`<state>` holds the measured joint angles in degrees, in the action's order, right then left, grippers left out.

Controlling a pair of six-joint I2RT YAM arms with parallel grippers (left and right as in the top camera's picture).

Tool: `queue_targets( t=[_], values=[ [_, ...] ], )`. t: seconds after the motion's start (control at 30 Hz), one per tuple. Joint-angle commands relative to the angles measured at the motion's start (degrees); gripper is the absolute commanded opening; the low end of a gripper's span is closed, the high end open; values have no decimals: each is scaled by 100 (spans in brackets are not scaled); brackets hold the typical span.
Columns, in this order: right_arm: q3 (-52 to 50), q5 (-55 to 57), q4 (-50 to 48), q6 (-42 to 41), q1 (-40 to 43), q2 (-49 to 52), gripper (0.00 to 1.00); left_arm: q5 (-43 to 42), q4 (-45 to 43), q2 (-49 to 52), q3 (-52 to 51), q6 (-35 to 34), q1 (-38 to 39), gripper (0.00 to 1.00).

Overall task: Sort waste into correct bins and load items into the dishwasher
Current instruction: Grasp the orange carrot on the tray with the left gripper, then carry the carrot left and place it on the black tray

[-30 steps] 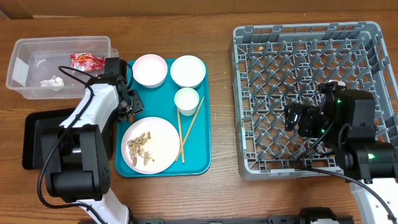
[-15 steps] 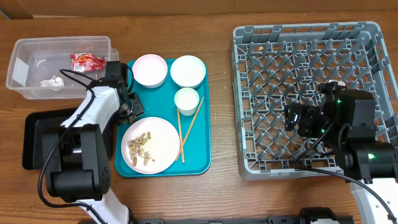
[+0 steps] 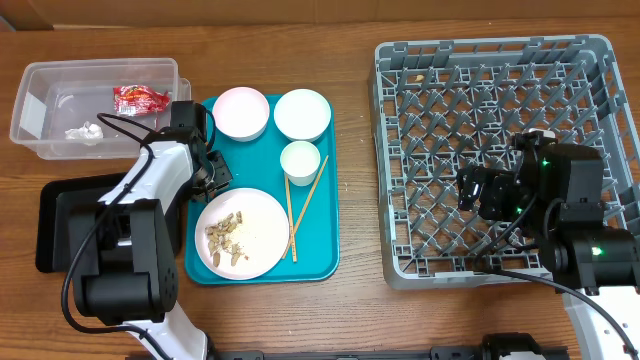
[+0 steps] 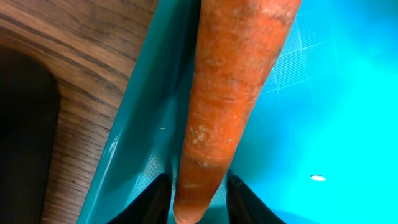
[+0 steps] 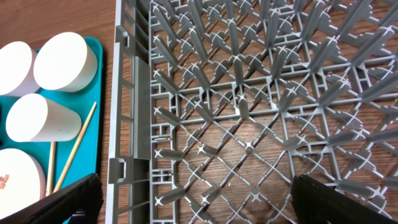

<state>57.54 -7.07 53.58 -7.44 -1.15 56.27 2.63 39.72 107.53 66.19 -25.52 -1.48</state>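
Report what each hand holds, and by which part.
Left hand straddles the carrot at its narrow tip; whether it grips cannot be told. Right hand is open over the dish rack, holding nothing.

The carrot [image 4: 224, 93] is orange, the tray [image 4: 336, 124] teal, the latticed rack [image 3: 384, 160] grey.

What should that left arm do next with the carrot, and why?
Probably firm up its grip, then lift. The fingers of the left gripper flank the narrow end of the carrot, which lies on the teal tray by its rim. Whether they pinch it yet is unclear, and it is not yet binned.
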Motion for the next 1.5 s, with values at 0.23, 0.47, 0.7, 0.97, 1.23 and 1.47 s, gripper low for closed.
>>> queue_targets(
  t=[0.23, 0.47, 0.7, 0.97, 1.23, 1.47],
  values=[
    [166, -11, -28, 15, 26, -26, 100, 85, -48, 83, -90, -13, 44, 4],
    [166, -11, -28, 17, 26, -26, 100, 96, 527, 55, 540, 271, 39, 4],
    [166, -11, -26, 15, 26, -26, 100, 90, 1436, -85, 1320, 282, 39, 4],
    [166, -9, -26, 17, 26, -26, 100, 13, 2450, -621, 1460, 280, 39, 4],
    [166, -9, -20, 17, 26, -26, 100, 225, 3429, -1272, 1460, 149, 37, 4],
    [166, -7, -13, 17, 26, -26, 100, 1115, 3818, -1272, 1456, -413, -61, 4]
  ],
)
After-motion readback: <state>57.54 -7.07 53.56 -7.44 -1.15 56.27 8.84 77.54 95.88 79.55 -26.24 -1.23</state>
